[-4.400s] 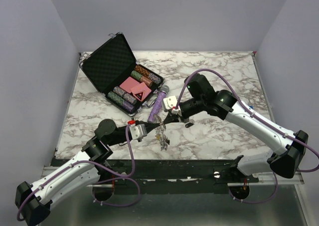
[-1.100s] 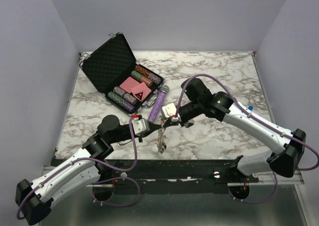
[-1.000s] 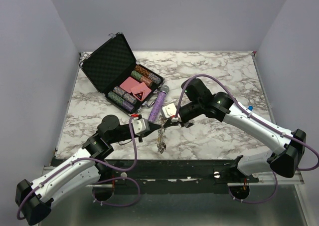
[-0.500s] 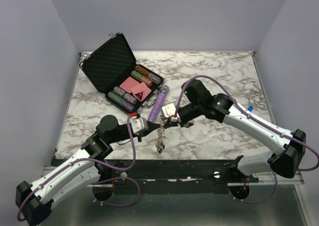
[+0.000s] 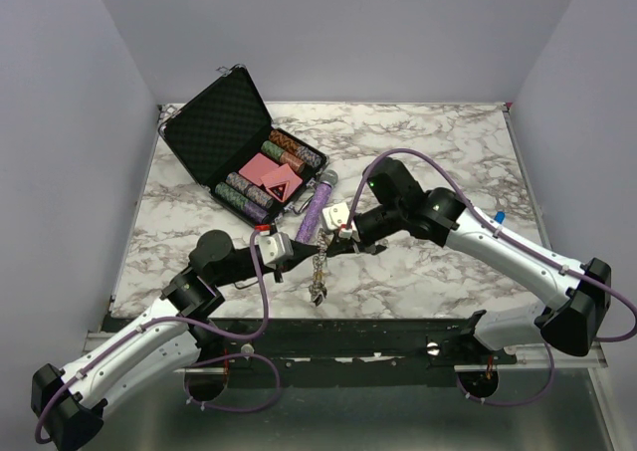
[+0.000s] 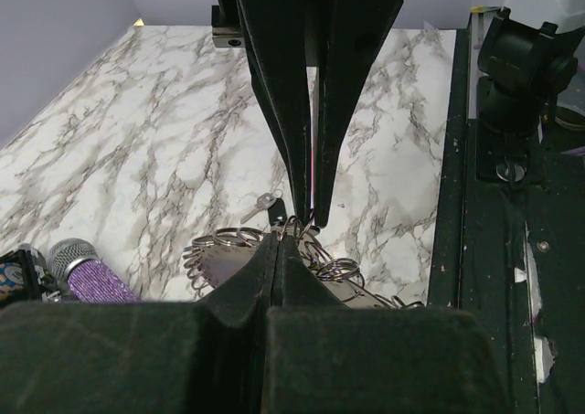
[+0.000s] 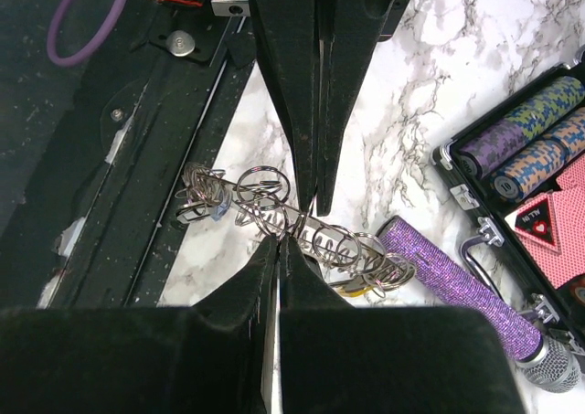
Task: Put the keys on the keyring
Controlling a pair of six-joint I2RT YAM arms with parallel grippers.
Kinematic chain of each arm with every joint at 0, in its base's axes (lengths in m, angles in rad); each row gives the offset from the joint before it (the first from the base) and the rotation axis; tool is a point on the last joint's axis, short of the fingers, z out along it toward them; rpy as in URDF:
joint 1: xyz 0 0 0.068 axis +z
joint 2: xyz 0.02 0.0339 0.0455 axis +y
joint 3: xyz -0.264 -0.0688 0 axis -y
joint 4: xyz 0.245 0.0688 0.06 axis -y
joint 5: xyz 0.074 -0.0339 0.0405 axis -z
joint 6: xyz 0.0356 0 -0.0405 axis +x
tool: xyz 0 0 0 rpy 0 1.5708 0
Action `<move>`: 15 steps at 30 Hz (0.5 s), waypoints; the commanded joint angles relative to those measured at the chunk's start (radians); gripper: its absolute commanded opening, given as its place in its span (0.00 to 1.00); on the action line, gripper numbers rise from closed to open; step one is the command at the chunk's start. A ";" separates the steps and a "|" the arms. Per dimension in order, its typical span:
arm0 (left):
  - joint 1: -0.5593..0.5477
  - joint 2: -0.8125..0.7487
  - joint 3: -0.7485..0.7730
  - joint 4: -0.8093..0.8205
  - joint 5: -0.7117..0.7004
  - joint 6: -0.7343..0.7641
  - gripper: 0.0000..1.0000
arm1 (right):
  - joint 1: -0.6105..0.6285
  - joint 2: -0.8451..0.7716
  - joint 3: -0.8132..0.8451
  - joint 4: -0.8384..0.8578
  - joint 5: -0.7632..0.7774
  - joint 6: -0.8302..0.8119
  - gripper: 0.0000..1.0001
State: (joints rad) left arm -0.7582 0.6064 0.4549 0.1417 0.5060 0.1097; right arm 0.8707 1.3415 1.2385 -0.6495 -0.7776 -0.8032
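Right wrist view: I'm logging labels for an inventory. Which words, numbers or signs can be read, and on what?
No text can be read.
Red card box: dark triangle sign with tiny print, too blurred to read.
Poker chips: striped edges, no legible numbers.

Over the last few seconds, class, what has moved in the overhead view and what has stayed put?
The left gripper pushed forward toward the right gripper, then eased back a little; the right gripper came slightly nearer. Both stay pinched on the keyring, whose keys drifted slightly left. The chip case and purple tube did not move.
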 commanded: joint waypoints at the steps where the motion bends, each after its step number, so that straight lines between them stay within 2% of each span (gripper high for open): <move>1: 0.010 -0.014 0.016 0.124 -0.004 0.004 0.00 | 0.011 -0.018 -0.002 -0.006 -0.022 0.039 0.12; 6: 0.010 -0.010 0.016 0.121 0.002 0.010 0.00 | 0.002 -0.022 0.016 -0.012 -0.038 0.047 0.17; 15: 0.010 -0.011 0.015 0.121 0.006 0.015 0.00 | -0.025 -0.031 0.061 -0.042 -0.084 0.052 0.20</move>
State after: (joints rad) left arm -0.7547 0.6067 0.4541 0.1822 0.5068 0.1116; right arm 0.8608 1.3384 1.2549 -0.6548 -0.8124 -0.7731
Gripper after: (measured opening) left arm 0.007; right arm 0.194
